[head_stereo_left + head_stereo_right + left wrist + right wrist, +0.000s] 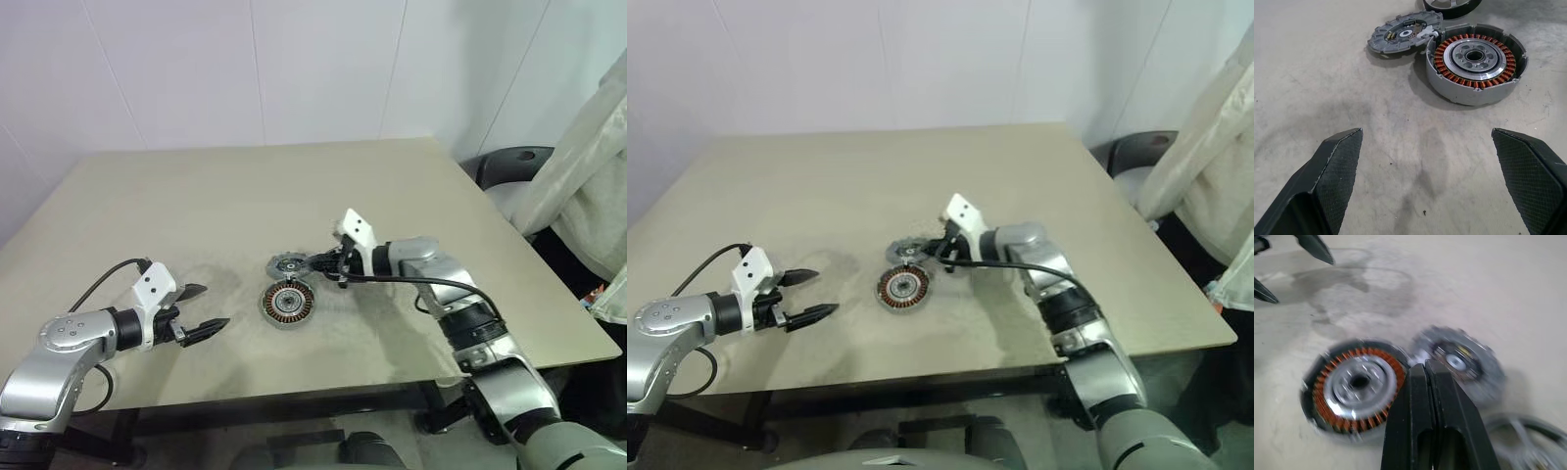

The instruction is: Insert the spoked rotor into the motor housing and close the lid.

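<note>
On a beige table [245, 186], the left gripper [199, 311] hovers with its two black fingers spread wide, holding nothing, well apart from the parts. Toward the middle sits the motor housing [287, 304], its coppery windings facing up and its cup empty. Touching its far edge lies the grey lid [287, 265], flat on the table. Just beside the lid, the right gripper [324, 264] hangs above the parts with fingers pressed together, empty. The spoked rotor [1528, 438] lies to the right of the lid.
</note>
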